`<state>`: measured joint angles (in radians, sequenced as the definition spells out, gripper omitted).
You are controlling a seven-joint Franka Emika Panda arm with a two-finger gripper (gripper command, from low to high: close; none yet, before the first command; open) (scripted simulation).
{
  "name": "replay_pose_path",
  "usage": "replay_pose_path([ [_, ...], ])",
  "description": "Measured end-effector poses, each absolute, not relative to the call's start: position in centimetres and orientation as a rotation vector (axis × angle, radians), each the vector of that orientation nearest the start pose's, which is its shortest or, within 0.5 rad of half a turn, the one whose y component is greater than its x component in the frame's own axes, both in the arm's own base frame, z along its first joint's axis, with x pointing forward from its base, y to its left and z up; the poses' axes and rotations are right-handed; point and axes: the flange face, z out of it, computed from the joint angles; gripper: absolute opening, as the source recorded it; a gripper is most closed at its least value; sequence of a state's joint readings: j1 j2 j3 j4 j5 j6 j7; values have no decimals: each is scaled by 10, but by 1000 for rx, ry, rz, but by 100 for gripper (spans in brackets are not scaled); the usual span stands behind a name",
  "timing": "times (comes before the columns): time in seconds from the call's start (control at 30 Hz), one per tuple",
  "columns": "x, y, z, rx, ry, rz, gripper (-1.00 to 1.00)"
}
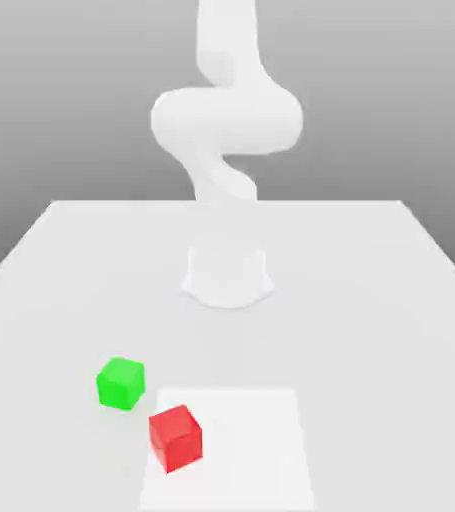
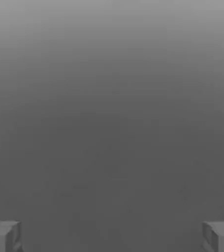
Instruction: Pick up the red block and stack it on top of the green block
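The red block (image 1: 176, 437) rests on the white table near its front edge, on the left part of a brighter square patch (image 1: 261, 450). Just behind it, toward the exterior view's left, sits the green block (image 1: 121, 383), a short gap apart from the red one. In the hand view my gripper (image 2: 112, 236) is open, its two grey fingertips (image 2: 3, 236) standing far apart with nothing between them, and grey background lies beyond.
The arm's white base (image 1: 227, 275) stands mid-table behind the blocks, and its upper links (image 1: 226, 120) rise above it. The white table (image 1: 371, 300) spreads wide to either side of the base.
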<state>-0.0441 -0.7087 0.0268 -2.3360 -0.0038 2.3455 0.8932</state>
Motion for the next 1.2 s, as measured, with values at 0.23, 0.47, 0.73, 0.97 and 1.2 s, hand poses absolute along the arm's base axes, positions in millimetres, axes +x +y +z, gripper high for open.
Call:
replay_pose_path([
  [0.23,449,-25,518,-2359,1636,-650,0],
  [0.47,462,-51,368,-2197,2057,-357,0],
  [0.73,423,-65,214,-1922,2474,-23,0],
  [0.97,419,-64,148,-1903,2499,0,-100],
  [1.2,420,-64,155,-1901,2499,-3,-100],
])
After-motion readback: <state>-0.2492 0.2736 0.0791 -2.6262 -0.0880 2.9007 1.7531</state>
